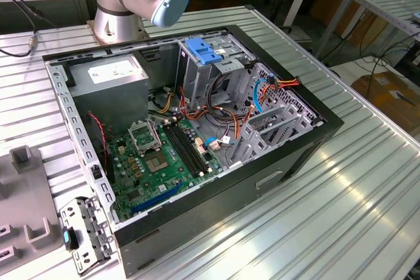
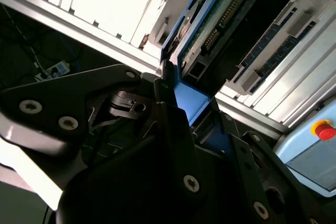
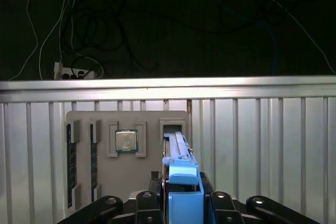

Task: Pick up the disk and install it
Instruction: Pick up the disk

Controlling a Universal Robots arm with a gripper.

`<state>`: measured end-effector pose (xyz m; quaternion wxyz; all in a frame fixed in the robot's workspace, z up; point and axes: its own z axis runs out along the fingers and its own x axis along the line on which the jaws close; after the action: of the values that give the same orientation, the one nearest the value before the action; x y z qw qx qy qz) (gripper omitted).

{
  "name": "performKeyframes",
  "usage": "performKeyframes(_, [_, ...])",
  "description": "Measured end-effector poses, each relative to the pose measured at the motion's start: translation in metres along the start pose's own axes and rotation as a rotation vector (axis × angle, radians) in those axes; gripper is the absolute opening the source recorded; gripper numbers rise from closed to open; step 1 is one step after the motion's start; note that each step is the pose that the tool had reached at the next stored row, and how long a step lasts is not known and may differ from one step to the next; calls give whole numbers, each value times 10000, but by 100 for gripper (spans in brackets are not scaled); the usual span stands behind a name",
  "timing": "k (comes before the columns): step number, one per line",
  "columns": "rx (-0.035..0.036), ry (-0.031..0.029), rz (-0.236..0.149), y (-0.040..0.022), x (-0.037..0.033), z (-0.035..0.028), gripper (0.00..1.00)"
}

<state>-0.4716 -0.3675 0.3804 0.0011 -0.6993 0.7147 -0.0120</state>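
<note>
Aluminium ribbed table (image 3: 262, 145), dark cable-strewn floor (image 3: 157, 24) beyond; fingers (image 3: 206, 184) clamped on the upright disk (image 3: 177, 148).

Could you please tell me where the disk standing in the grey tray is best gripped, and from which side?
Grip the disk by its blue end, coming down from above: it stands on edge in the grey tray, so only that top end is free, and its flat sides suit the jaws.
</note>
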Motion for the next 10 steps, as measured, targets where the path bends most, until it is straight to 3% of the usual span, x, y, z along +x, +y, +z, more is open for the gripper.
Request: performKeyframes(10, [-4, 0, 0, -1, 0, -30, 37])
